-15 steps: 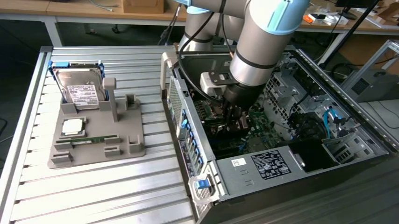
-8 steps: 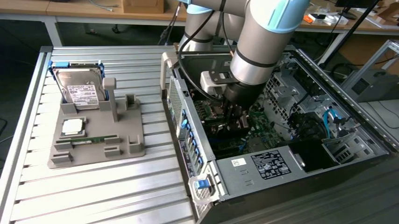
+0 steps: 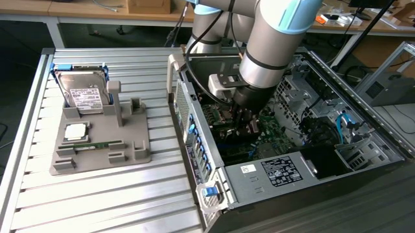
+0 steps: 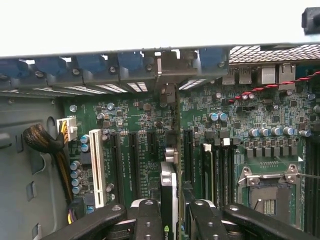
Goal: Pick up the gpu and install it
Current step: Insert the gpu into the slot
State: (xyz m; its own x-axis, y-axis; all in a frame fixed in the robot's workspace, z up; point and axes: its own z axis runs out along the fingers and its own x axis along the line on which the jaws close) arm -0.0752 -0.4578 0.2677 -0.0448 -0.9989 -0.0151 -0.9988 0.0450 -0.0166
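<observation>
The gpu (image 4: 169, 175) shows edge-on in the wrist view, a thin card with a black cooler and a small green logo. It stands upright over the green motherboard (image 4: 135, 120), and its metal end bracket (image 4: 167, 75) reaches the case's rear slot row. My gripper (image 4: 172, 220) is shut on it, with a black finger (image 4: 150, 215) on each side. In the exterior view my gripper (image 3: 246, 121) reaches down inside the open computer case (image 3: 194, 121), over the motherboard. I cannot tell whether the card's edge sits in a slot.
On the exterior view's left, a grey holder (image 3: 133, 155) on the slatted table carries a hard drive (image 3: 84, 92), a CPU (image 3: 76, 131) and a RAM stick (image 3: 97, 144). Inside the case are a power supply (image 3: 279, 172), drive cages (image 3: 311, 97), a white slot (image 4: 96, 170) and a CPU socket (image 4: 267, 192).
</observation>
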